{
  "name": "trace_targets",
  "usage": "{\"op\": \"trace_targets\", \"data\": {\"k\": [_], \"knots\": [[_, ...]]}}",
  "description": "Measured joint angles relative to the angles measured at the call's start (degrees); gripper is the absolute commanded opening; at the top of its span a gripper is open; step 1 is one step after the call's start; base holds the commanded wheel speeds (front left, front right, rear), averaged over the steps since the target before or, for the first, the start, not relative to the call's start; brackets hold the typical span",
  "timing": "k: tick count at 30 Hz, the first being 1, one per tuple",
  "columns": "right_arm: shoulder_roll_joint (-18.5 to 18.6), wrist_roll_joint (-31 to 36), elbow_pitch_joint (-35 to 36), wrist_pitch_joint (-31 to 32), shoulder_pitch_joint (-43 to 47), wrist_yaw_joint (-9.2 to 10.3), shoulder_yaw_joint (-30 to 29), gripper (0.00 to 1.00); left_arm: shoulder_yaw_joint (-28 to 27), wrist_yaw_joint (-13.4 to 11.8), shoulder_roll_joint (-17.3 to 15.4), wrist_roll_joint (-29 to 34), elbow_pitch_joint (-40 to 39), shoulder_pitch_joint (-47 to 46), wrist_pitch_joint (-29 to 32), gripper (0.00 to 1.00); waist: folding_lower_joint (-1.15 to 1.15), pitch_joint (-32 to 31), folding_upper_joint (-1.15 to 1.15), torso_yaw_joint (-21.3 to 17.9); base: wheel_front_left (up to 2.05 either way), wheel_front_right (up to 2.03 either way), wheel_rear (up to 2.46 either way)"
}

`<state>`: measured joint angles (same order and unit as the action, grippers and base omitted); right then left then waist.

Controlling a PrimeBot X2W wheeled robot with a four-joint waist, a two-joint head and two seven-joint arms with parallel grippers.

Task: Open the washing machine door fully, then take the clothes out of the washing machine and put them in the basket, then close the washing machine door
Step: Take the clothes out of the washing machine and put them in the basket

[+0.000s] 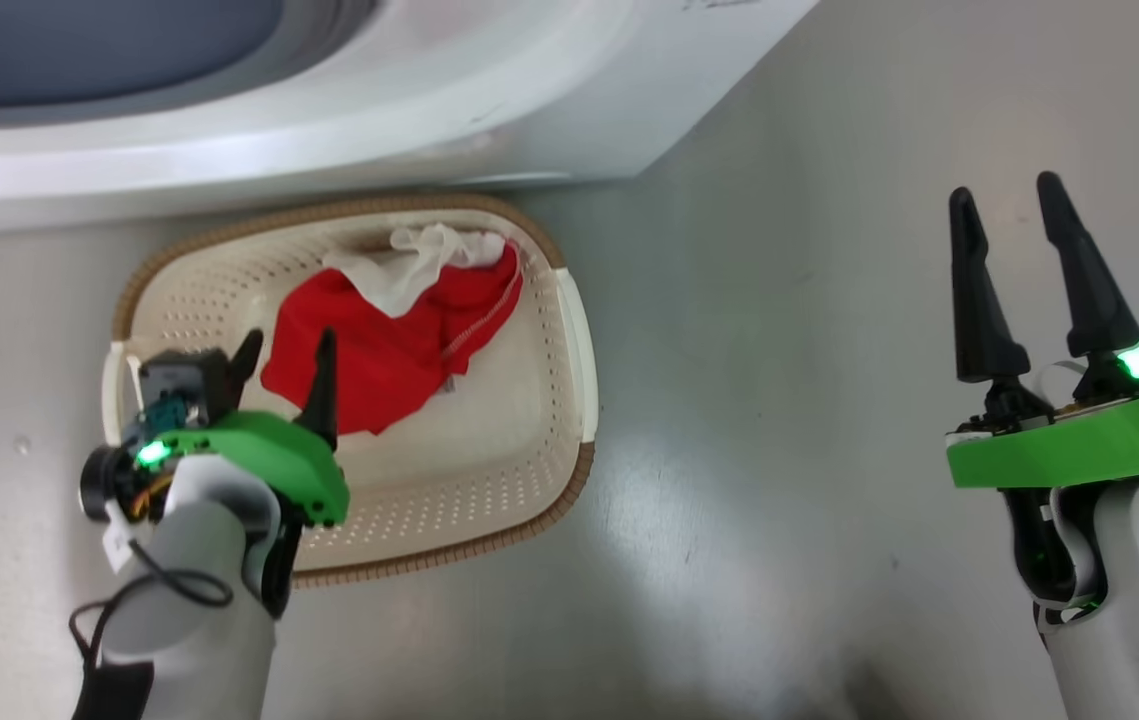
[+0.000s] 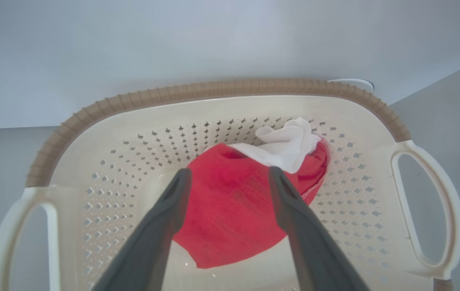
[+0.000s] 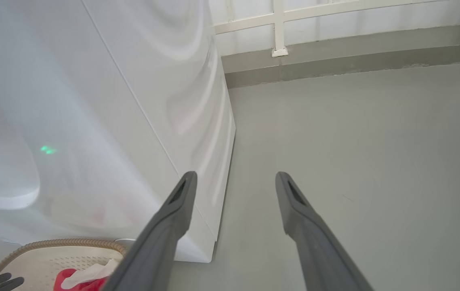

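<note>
Red clothes (image 1: 394,340): one crumpled bundle lies on the bottom of the basket (image 1: 489,450), more to the side that is near the washing machine (image 1: 329,130).
Long axis of the bundle: in the head view it runs slanted, from lower left to upper right. The white part is at the upper right end, toward the machine, close to the far wall of the basket.
Direction of the basket: its long side goes roughly along the machine front, a little turned. The white handles are at the two short ends. It stands on the grey floor (image 1: 779,350) just in front of the machine.
Left gripper (image 1: 289,338): it hangs over the left part of the basket, fingers pointing toward the red fabric. The two fingers are spread wide and hold nothing. I cannot tell whether the tips touch the cloth.
Right gripper (image 1: 1004,190): well apart to the right, over bare floor, fingers spread wide, nothing between them.
Around: the white side panel of the machine, and far behind it a white frame (image 3: 280,24) against a pale wall.
In the way: the pale forearm (image 1: 189,600) and green wrist of the left arm cover the near left corner of the basket in the head view.
Cut off: the picture edges cut the machine. A blue-grey curved area at the top left of the head view is cut too, and I cannot tell what part it is.
Hard to make out: how many garments are in the bundle.
</note>
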<state>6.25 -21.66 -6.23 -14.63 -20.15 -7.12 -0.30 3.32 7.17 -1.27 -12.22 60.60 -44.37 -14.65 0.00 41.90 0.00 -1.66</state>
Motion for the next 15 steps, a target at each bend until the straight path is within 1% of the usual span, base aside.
{"op": "trace_targets", "data": {"k": [5, 7, 15], "knots": [[0.03, -0.01, -0.85, -0.01, 0.34, 0.0, 0.99, 1.0, -1.49, 0.0, -0.14, -0.74, -3.39, 3.74, 0.01, 1.0, 0.0, -3.17, 0.0, 0.0, 0.0, 0.0, 0.0], [0.16, -0.01, -1.3, 0.0, 1.42, 0.0, 1.1, 1.0, -1.92, 0.0, -0.13, -1.43, -6.38, 5.51, 0.0, 1.0, 0.0, -5.21, 0.0, 0.01, 0.0, 0.0, 0.0], [0.68, -0.08, -2.26, 0.0, 3.05, 0.0, 1.4, 1.0, -3.52, 0.0, -0.13, -1.57, -13.76, 10.78, 0.0, 1.0, 0.0, -10.57, 0.0, 0.32, 0.0, 0.0, 0.0]]}}
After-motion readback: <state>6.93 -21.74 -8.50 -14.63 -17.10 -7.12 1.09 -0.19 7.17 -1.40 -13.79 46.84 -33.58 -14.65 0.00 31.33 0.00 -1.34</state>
